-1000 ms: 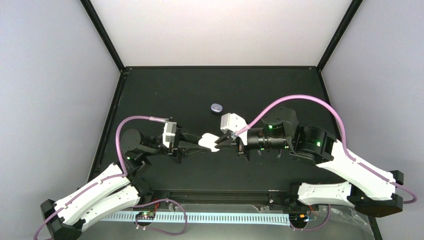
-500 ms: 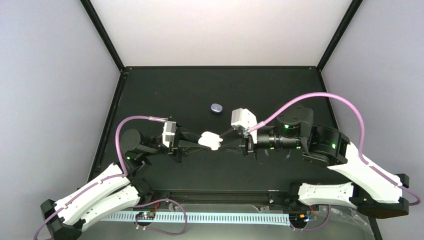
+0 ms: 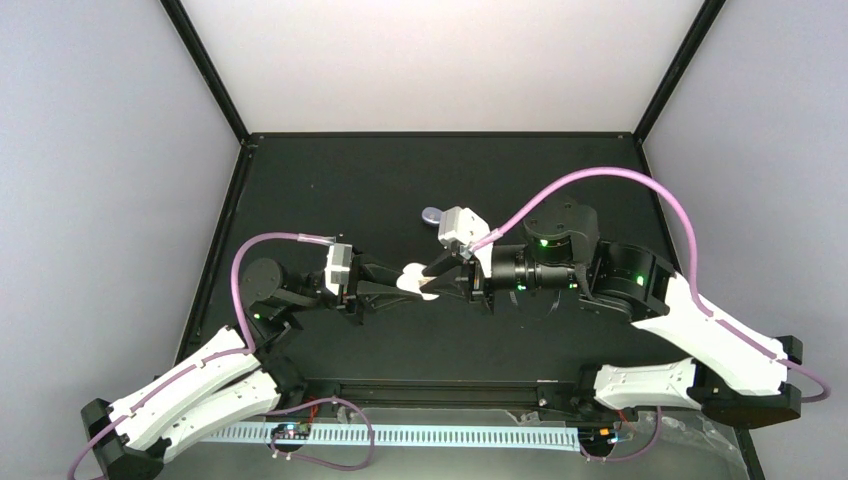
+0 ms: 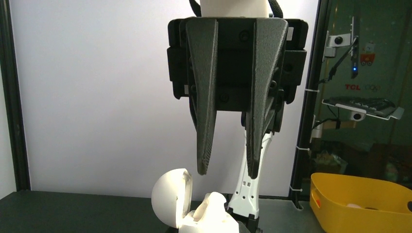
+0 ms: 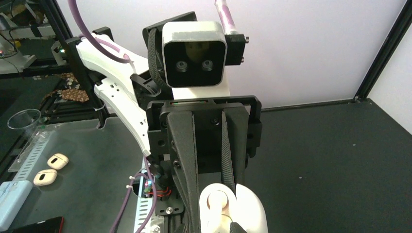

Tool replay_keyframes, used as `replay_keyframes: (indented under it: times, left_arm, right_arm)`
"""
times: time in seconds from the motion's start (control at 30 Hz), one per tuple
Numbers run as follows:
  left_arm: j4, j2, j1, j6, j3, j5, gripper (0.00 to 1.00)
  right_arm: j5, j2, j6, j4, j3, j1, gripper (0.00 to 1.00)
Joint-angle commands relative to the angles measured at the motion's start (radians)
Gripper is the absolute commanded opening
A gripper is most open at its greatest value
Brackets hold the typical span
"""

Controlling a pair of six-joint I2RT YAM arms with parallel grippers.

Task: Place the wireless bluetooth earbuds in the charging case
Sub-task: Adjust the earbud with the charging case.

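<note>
My left gripper [image 3: 403, 286] is shut on the base of an open white charging case [image 3: 414, 281], held above the table. In the left wrist view the case's domed lid [image 4: 169, 196] stands open to the left, and a white earbud [image 4: 213, 204] sticks up from the base. My right gripper [image 4: 227, 172] hangs just above the case, jaws apart with nothing between them. In the right wrist view the case [image 5: 245, 206] fills the bottom, gripped by the left fingers [image 5: 187, 160]. No purple earbuds show.
A small purple case [image 3: 431, 213] lies on the black table [image 3: 330, 190] behind the right wrist, partly hidden by it. Two small cream oval pieces [image 5: 57, 160] lie on a grey surface beyond the table's near edge. A yellow bin [image 4: 359, 194] stands outside the cell.
My right gripper drew back to the right from the case, then came back left over it. My left gripper and the case stayed put.
</note>
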Motion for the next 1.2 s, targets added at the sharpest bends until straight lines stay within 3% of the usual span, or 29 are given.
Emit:
replay_keyframes:
  times: [0.0,1.17]
  left_arm:
    - [0.014,0.0,-0.004,0.025,0.022,0.001,0.01]
    - [-0.036,0.015,-0.004,0.047,0.052,-0.009,0.02]
  right_arm:
    - [0.007,0.0,0.022,0.033,-0.009,0.001,0.2]
    - [0.026,0.081,-0.006,-0.062,0.019,0.001,0.05]
